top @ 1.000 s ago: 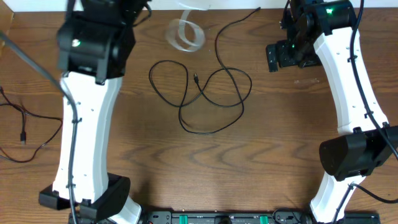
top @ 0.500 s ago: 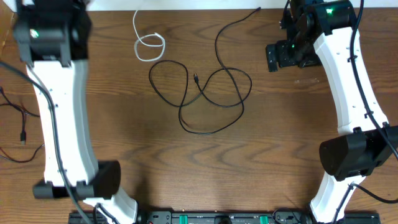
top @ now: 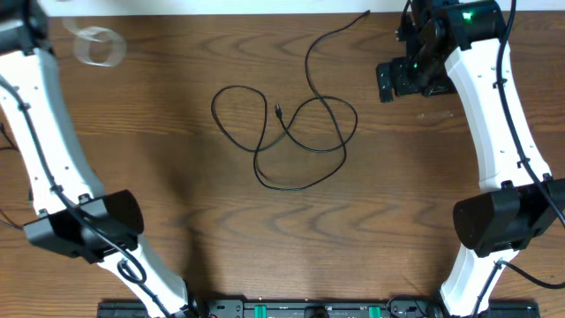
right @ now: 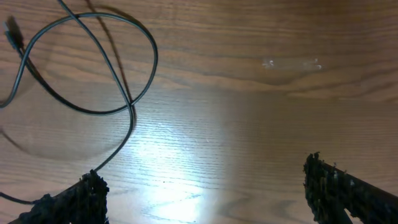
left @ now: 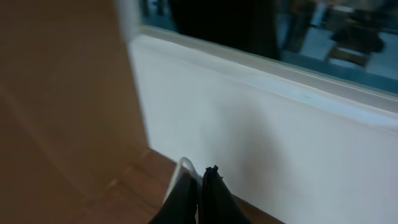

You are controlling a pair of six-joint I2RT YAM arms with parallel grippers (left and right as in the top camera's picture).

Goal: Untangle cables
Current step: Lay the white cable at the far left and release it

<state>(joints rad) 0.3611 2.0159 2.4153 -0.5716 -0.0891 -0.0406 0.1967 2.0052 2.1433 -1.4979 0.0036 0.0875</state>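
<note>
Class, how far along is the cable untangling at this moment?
Done: the white cable is clear of the others, far left. In hand: the shut left gripper appears to hold it. Left: the black cables cross in loops; the open right gripper hovers beside them, holding nothing.

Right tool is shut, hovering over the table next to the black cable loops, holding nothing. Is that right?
Not quite. The right tool is open, not shut: the right wrist view shows its fingers spread wide apart. The rest holds: it hovers over the table next to the black cable loops, holding nothing.
</note>
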